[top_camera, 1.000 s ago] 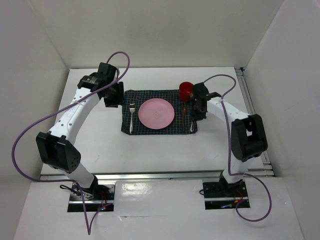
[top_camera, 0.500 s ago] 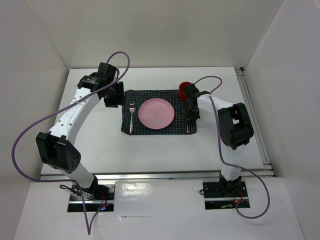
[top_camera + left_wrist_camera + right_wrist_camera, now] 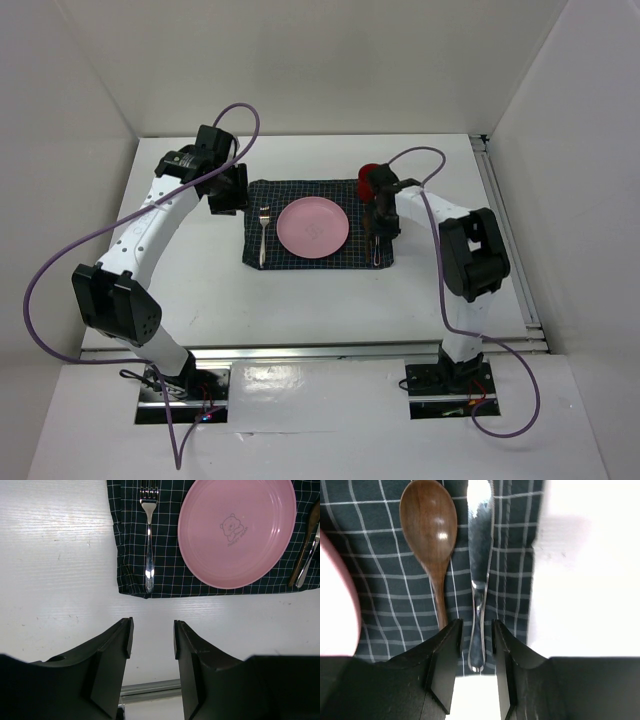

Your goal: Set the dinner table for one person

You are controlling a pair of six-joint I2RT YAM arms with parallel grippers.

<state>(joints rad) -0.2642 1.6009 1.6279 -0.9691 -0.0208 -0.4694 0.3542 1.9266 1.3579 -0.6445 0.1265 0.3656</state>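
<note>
On the white dinner table [image 3: 200,300] lies a dark checked cloth [image 3: 300,260] with a pink plate [image 3: 313,226] in the middle and a fork [image 3: 264,235] to its left. A wooden spoon [image 3: 430,535] and a silver knife [image 3: 480,580] lie side by side to the plate's right. My right gripper [image 3: 477,630] is open just above the knife's handle, with a finger on each side and not touching it. My left gripper [image 3: 153,630] is open and empty over bare table near the cloth's left edge. A red cup [image 3: 370,180] stands at the cloth's far right corner, partly hidden by my right wrist.
White walls enclose the table on three sides. A metal rail [image 3: 510,230] runs along the right edge and another along the near edge [image 3: 320,350]. The plate [image 3: 235,530] and fork [image 3: 148,535] also show in the left wrist view.
My right arm has swung left, bringing its gripper over the cloth's right edge, where the knife now lies beside the spoon. The left arm has not moved.
</note>
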